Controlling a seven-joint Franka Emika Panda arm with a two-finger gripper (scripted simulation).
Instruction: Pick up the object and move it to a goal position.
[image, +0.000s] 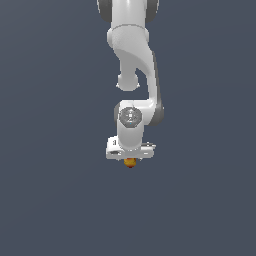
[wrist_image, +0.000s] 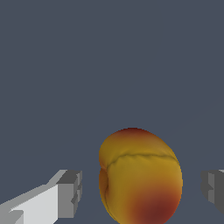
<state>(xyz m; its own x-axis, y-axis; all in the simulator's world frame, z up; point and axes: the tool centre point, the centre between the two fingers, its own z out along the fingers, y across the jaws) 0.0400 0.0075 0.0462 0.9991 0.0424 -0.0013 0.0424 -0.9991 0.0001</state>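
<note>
Hanging straight down from the white arm (image: 132, 55), the claw (wrist_image: 140, 190) stood spread apart, one grey fingertip (wrist_image: 70, 192) on each side of the yellow-orange fruit (wrist_image: 140, 175) with gaps visible between them. In the exterior view the fruit (image: 130, 162) peeked out just beneath the claw (image: 130, 159).

Surface: plain dark blue-grey floor (image: 55, 200), uniform.
On it: small yellow-orange fruit (image: 130, 162) with a red blotch; contact with the floor unclear.
</note>
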